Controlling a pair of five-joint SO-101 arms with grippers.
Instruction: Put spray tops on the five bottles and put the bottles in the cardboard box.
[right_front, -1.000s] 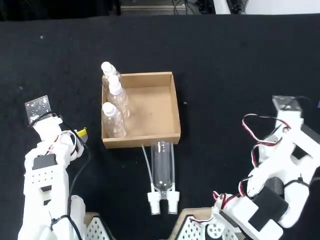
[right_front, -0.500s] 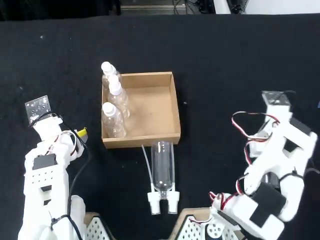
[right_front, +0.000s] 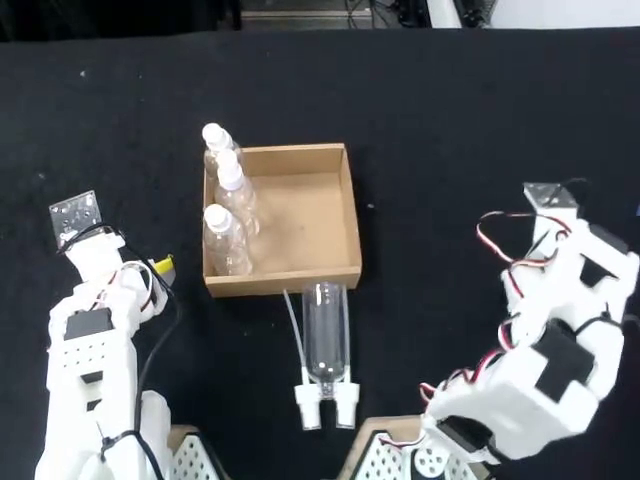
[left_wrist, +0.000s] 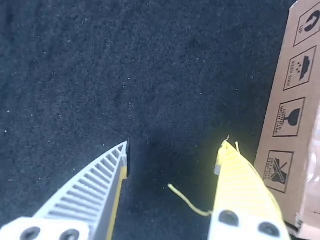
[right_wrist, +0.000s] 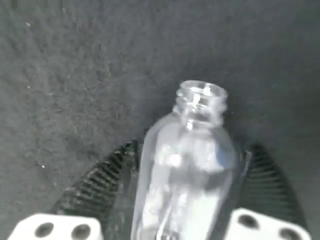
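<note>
Yellow-tipped, the left gripper (left_wrist: 172, 145) hung with its jaws apart over the bare desk (right_front: 450, 120), beside the cardboard box (right_front: 300, 215). Three capped bottles (right_front: 222, 235) stood along the box's left wall, and its right side lay free. A clear bottle (right_front: 325, 330) lay on the desk before the box, neck toward the white spray tops (right_front: 310, 405). The right gripper (right_wrist: 192, 147) was closing on an uncapped bottle (right_wrist: 190, 170). The plastic looked light, slick and thin-walled, so it probably wanted a mid-body hold clear of the threaded neck.
</note>
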